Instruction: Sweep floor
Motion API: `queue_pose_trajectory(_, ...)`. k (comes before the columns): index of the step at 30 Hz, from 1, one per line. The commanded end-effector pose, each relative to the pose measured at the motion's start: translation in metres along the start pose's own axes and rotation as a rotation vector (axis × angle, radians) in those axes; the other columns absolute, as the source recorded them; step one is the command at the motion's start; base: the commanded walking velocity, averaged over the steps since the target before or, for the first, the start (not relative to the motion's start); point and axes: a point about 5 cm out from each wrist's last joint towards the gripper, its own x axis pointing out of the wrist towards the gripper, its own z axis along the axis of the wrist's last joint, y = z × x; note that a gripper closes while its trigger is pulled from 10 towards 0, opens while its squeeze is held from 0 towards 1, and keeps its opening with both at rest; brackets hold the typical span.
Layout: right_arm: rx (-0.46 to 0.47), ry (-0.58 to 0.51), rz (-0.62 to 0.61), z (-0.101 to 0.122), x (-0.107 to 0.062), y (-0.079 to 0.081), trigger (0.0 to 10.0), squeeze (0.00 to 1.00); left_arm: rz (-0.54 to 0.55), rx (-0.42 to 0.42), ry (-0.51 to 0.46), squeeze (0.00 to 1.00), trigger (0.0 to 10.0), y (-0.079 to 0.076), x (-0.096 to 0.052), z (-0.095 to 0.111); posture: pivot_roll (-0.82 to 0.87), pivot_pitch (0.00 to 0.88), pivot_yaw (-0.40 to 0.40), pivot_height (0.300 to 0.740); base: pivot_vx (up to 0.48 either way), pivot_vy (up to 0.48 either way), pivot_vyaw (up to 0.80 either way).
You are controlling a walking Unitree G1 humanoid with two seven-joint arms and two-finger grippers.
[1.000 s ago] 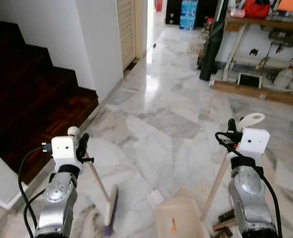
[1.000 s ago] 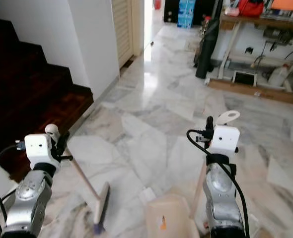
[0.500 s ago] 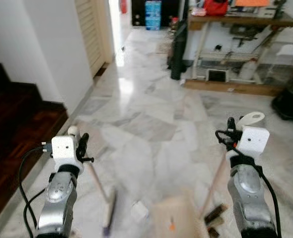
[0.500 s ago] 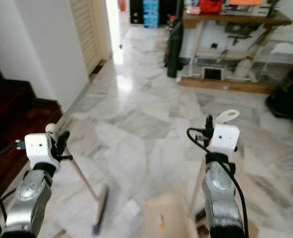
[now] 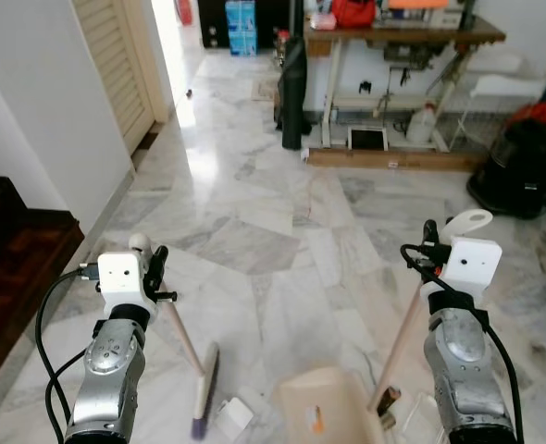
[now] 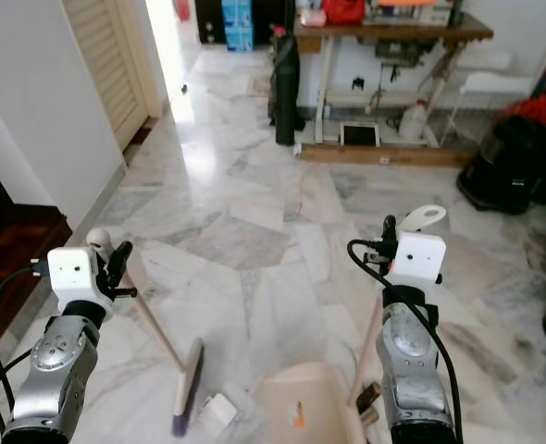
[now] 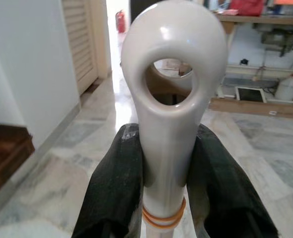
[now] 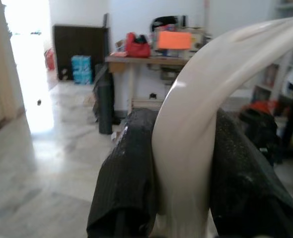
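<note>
- Gripping one broom (image 5: pixel 202 388) in the left claw (image 7: pixel 166 163), both fingers (image 7: pixel 117 183) clamped on its white looped handle top; head resting on the marble floor (image 5: pixel 282 222) at 7 o'clock.
- Clamping the right claw (image 8: pixel 181 163) on one dustpan (image 5: pixel 324 407) handle, pan sitting at 6 o'clock.
- Lying just beside the broom head: one small white scrap (image 5: pixel 231 418).
</note>
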Motion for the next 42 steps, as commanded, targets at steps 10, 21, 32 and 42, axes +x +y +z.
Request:
queue_pose_trajectory(10, 0.042, -0.056, 0.026, 0.0139, 0.0046, 0.0098, 10.0, 0.0, 0.017, 0.022, -0.046, 0.0, 10.0, 0.0053, 0.0031, 0.0105, -0.06, 0.0, -0.004, 0.74, 0.335, 0.0, 0.36)
queue_pose_trajectory(21, 0.045, -0.049, 0.021, 0.0128, 0.0049, 0.0098, 10.0, 0.0, 0.006, 0.008, -0.041, 0.0, 10.0, 0.0031, 0.004, 0.0099, -0.06, 0.0, -0.004, 0.74, 0.053, 0.0, 0.0)
queue_pose_trajectory(32, 0.039, -0.037, 0.006, 0.0114, 0.005, 0.0087, 10.0, 0.0, 0.004, -0.002, -0.033, 0.0, 10.0, 0.0028, 0.0041, 0.0091, -0.06, 0.0, -0.003, 0.74, 0.0, 0.215, 0.0)
queue_pose_trajectory(42, 0.047, -0.027, -0.005, 0.01, 0.0059, 0.0078, 10.0, 0.0, 0.0, -0.001, -0.034, 0.0, 10.0, 0.0028, 0.0044, 0.0095, -0.06, 0.0, -0.001, 0.74, 0.0, 0.442, 0.0)
